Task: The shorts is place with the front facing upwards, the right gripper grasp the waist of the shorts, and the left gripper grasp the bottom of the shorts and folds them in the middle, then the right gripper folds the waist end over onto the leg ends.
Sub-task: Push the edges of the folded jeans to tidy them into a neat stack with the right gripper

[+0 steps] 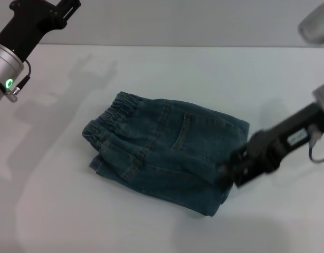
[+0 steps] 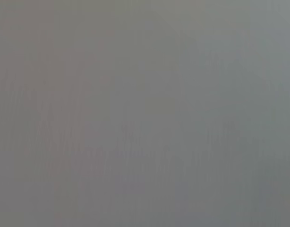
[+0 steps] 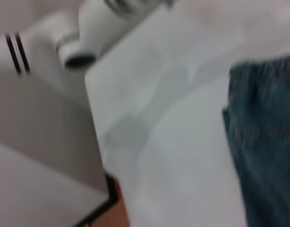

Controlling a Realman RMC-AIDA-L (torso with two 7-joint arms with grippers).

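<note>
Denim shorts [image 1: 167, 153]: lying folded on the white table [image 1: 56, 211], elastic waistband toward the robot's left, long axis running left-right.

Right gripper [image 1: 228, 174]: touching the folded edge at the shorts' right; finger state cannot be told.

Left gripper [image 1: 64, 10]: hanging raised, well apart, far left; grip unreadable.

Containers: none showing.

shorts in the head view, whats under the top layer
The shorts lie folded on the white table. Under the top layer, a lower denim layer peeks out along the near edge. The rest is covered. The right gripper is at their right edge.
</note>
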